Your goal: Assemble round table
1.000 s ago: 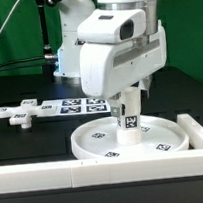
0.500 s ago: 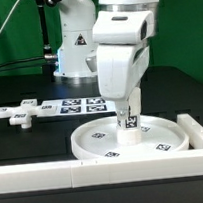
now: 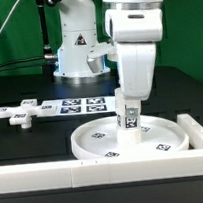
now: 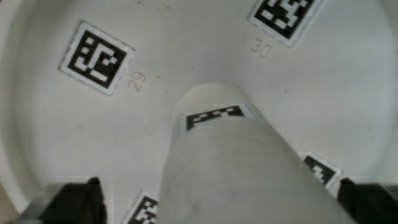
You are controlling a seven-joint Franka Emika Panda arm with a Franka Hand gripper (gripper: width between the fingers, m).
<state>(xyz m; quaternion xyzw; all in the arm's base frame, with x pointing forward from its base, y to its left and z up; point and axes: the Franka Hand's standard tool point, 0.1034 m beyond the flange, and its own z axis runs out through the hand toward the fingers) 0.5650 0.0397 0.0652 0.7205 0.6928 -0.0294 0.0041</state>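
Tool [image 3: 129, 100] rotated toward exterior view's right

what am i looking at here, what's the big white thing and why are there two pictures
The big white thing is a robot arm on a black table. One picture comes from a camera off to the side; the other from a camera on the arm's wrist, looking down past its two-finger hand. On the table are white furniture parts with small square tags: a large round disc, a short post standing upright on it, and a cross-shaped piece lying apart toward the exterior view's left. The hand is down around the post's top; dark fingertips show either side of it in the wrist view, but whether they grip it I cannot tell. The flat tagged strip behind is the marker board, not furniture.
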